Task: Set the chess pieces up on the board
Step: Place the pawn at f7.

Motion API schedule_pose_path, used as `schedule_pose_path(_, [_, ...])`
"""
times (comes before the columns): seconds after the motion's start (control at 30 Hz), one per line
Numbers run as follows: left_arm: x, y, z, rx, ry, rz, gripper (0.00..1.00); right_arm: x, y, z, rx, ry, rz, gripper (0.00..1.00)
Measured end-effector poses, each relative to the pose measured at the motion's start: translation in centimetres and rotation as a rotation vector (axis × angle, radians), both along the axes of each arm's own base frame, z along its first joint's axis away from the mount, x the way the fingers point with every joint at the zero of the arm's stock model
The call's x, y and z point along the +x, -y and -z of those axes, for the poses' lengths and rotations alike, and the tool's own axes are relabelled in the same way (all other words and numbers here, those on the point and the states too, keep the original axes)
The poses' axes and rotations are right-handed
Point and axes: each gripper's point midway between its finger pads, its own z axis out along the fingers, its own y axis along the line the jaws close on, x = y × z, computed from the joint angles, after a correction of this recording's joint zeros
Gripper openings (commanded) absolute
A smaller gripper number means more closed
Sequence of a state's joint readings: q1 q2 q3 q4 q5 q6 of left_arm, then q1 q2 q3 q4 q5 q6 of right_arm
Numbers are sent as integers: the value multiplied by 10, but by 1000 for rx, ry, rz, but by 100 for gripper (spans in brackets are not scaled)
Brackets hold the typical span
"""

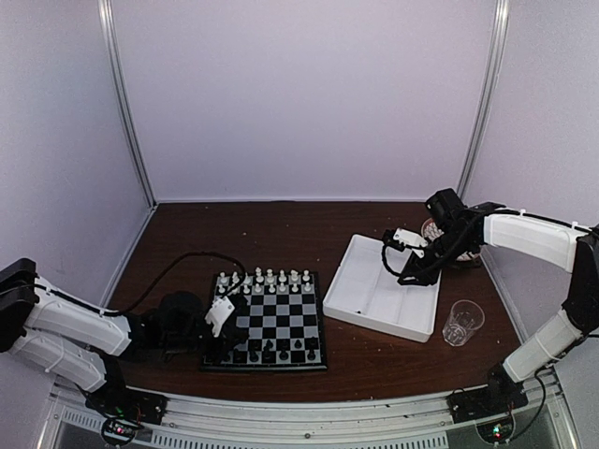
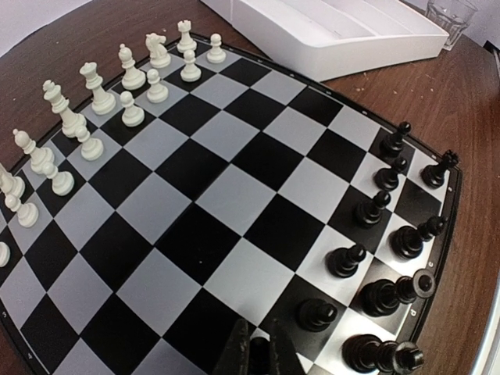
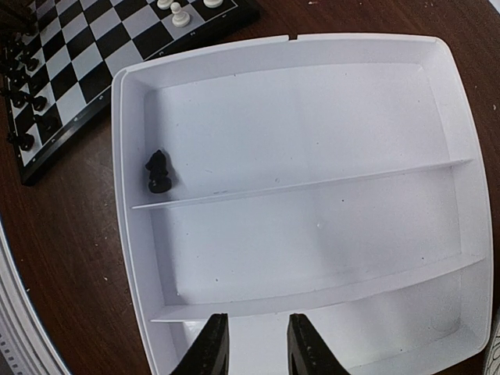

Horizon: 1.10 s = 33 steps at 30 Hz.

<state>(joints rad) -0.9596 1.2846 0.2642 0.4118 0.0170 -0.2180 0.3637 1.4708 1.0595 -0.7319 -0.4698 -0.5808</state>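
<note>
White pieces (image 2: 94,86): standing in two rows along the board's 12 o'clock edge, as seen from above.
Black pieces (image 2: 375,207): lined up in two rows along the 6 o'clock edge, facing the white ranks across bare middle squares.
Lone black piece (image 3: 158,171): off the board, in the tray's largest compartment, close to the corner where the end wall meets a divider.
Board (image 1: 276,318): flat on the bench, towards 7 o'clock from the bench's middle.
Left hand (image 2: 260,351): low over the board's 7 o'clock corner, beside the black ranks. Its fingers are clenched nearly together, and I cannot tell whether anything is pinched between them.
Right hand (image 3: 258,344): hovering above the tray with its fingers released. There is a clear gap between them and nothing in it.
Tray (image 3: 125,156): white, split by two thin walls into three compartments. It sits at the board's 3 o'clock, just apart from it.
Glass (image 1: 462,322): clear tumbler, upright at the tray's 4 o'clock.
Cable (image 1: 178,262): black, arching through the air from my left arm to its gripper.
Bench (image 1: 281,234): dark brown wood.
</note>
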Motion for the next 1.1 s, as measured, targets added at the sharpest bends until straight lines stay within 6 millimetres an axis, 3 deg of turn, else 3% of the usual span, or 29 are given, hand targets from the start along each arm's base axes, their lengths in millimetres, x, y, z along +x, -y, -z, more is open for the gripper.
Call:
schedule_pose_path(0.7, [-6,1,2,5,-25,25,0,-1,0,3,-5,-11,0,30])
schedule_pose_path(1.1, [-5,2,3,15,-33,26,5,-1,0,3,-8,-5,-13,30])
